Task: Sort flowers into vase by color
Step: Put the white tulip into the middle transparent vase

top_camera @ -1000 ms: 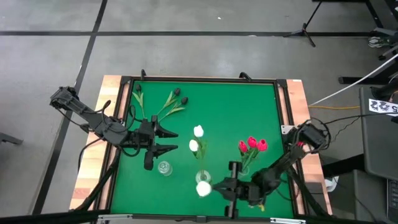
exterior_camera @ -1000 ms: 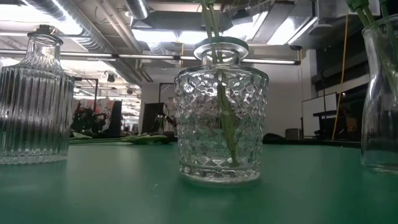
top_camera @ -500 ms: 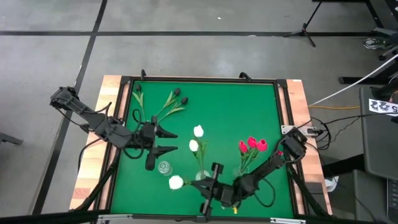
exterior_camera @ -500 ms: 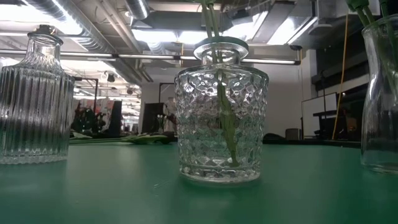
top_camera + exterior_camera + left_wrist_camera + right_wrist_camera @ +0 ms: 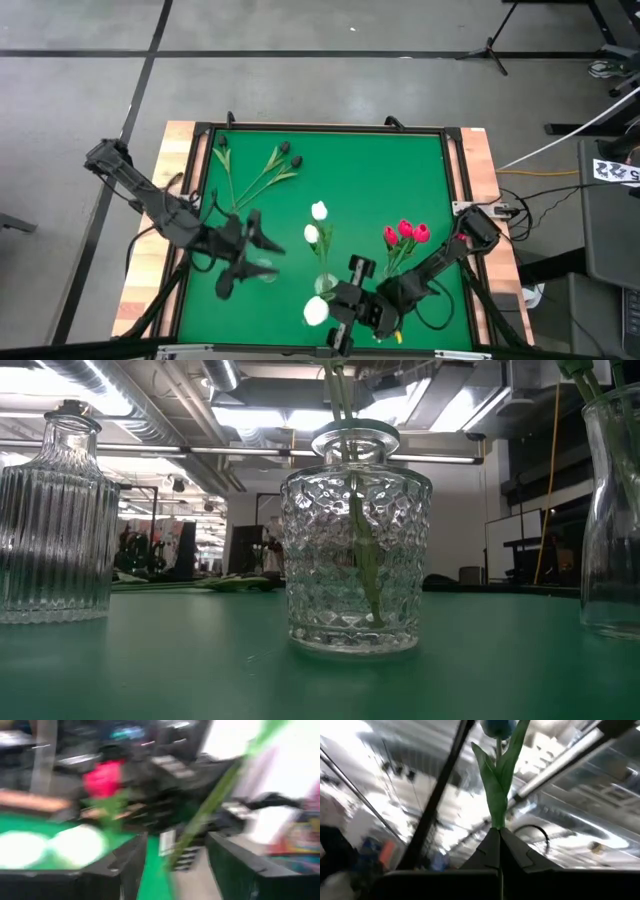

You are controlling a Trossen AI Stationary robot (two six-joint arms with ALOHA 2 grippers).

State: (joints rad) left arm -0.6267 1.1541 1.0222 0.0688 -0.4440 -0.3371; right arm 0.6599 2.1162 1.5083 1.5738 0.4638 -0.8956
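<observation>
Three vases [image 5: 264,270] in a row near the table's [image 5: 360,170] front edge, loose flowers [image 5: 270,165] back left

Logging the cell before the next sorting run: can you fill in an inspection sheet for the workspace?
Surface: green mat, wooden borders.
Job's things: white tulips in the diamond-cut vase; red tulips in the right-hand vase; ribbed bottle holds none; dark tulips lie loose at the far edge.
Clutter: nothing seen.
Grippers: right gripper shut on a white tulip; left gripper open beside the ribbed bottle.
Cables: white cable beyond the right side.
Surroundings: grey floor, equipment at right.
</observation>
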